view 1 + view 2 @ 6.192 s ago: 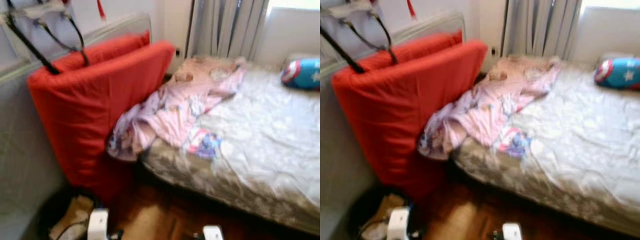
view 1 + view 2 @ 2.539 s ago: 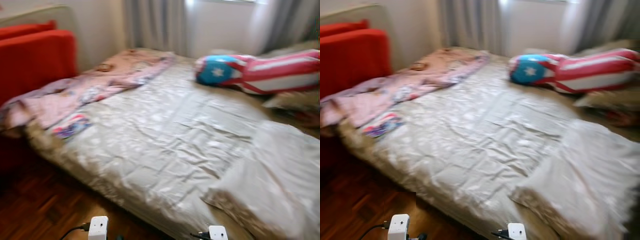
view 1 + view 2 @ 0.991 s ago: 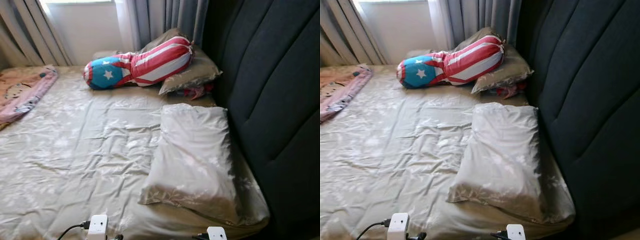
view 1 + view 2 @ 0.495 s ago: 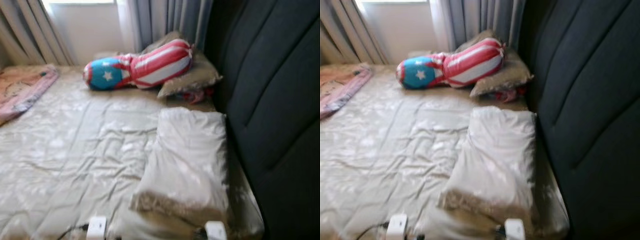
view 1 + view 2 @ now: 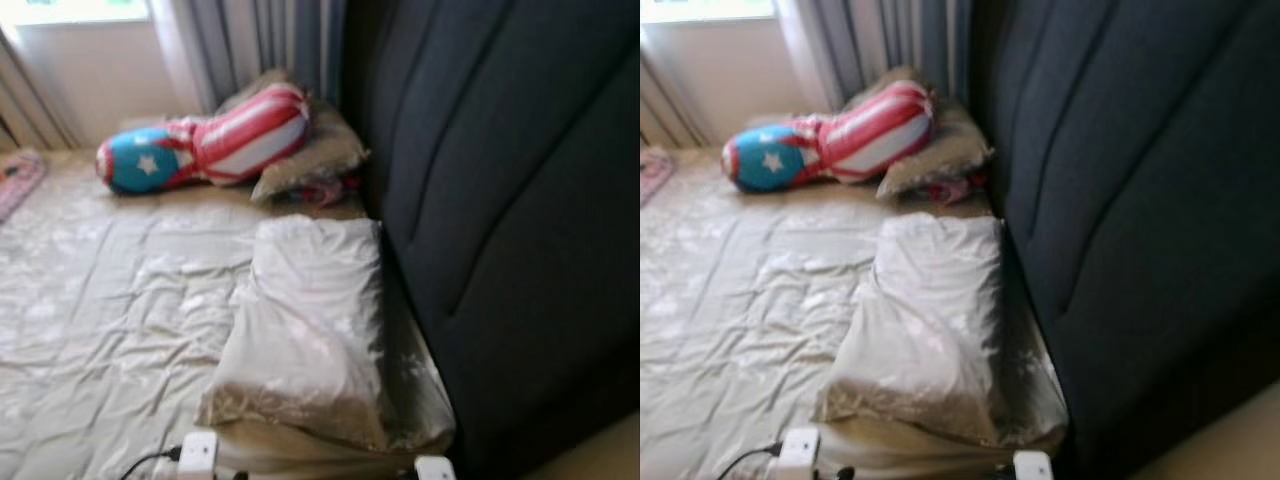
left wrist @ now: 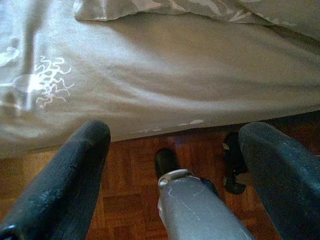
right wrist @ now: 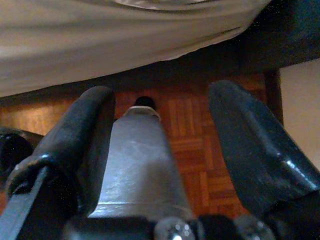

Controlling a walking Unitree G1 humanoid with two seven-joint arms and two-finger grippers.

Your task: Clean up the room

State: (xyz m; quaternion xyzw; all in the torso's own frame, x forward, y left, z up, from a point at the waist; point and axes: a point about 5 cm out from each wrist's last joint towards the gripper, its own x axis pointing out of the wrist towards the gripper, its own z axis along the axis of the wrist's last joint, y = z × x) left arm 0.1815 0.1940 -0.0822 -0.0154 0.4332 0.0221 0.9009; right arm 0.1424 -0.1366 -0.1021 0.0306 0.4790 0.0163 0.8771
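A bed with a creased beige sheet [image 5: 110, 330] lies in front of me. A beige pillow [image 5: 305, 335] lies flat by the dark padded headboard [image 5: 510, 200]. A red, white and blue star bolster [image 5: 200, 140] leans on a second beige pillow [image 5: 310, 155] at the far corner. A bit of pink blanket [image 5: 15, 178] shows at the left edge. My left gripper [image 6: 175, 132] hangs open above the wood floor at the bed's edge. My right gripper [image 7: 162, 92] also hangs open over the floor beside the bed, holding nothing.
Grey curtains [image 5: 250, 45] and a bright window wall stand behind the bed. Brown parquet floor [image 6: 130, 175] runs under the bed's near edge. A pale wall or panel [image 5: 1210, 440] shows at the lower right, past the headboard.
The camera has swung to the right: pillow and bolster sit further left in the picture and the headboard takes up more of it. Nothing on the bed has moved.
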